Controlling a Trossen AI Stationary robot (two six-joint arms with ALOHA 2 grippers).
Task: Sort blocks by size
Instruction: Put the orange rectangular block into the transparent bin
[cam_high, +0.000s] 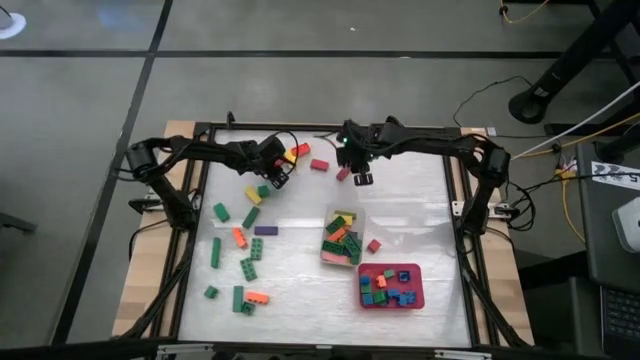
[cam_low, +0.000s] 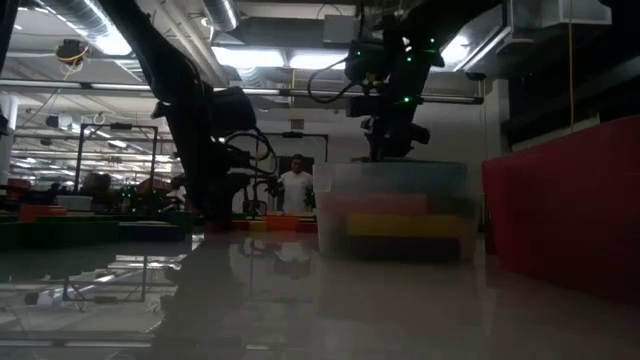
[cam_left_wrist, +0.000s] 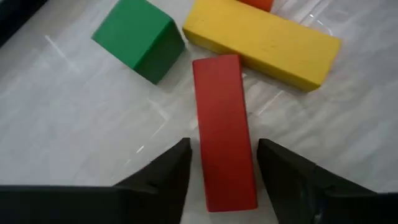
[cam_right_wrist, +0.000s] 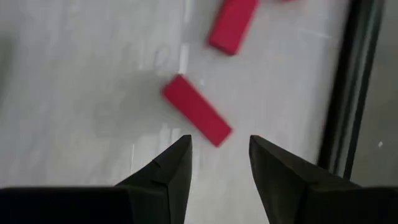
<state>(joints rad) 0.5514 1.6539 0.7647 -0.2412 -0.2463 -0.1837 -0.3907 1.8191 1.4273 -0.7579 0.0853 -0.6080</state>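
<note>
Blocks lie scattered over the white table's left half, for instance a green bar (cam_high: 215, 250) and a purple bar (cam_high: 265, 230). My left gripper (cam_high: 277, 175) is low at the far left. Its open fingers stand on either side of a red bar (cam_left_wrist: 224, 130) that lies flat on the table, with a thin gap on each side. Beyond the bar lie a yellow bar (cam_left_wrist: 261, 40) and a green block (cam_left_wrist: 137, 37). My right gripper (cam_high: 361, 178) hangs open above the table's far middle, nothing between its fingers. Just ahead of it lies a pinkish-red bar (cam_right_wrist: 196, 111), and another (cam_right_wrist: 233, 25) farther on.
A clear tub (cam_high: 342, 240) holding several blocks stands right of centre, one red block (cam_high: 374, 245) beside it. A red tray (cam_high: 391, 286) with several small blocks sits nearer the front right. The black frame rail (cam_right_wrist: 348, 93) runs close to my right gripper.
</note>
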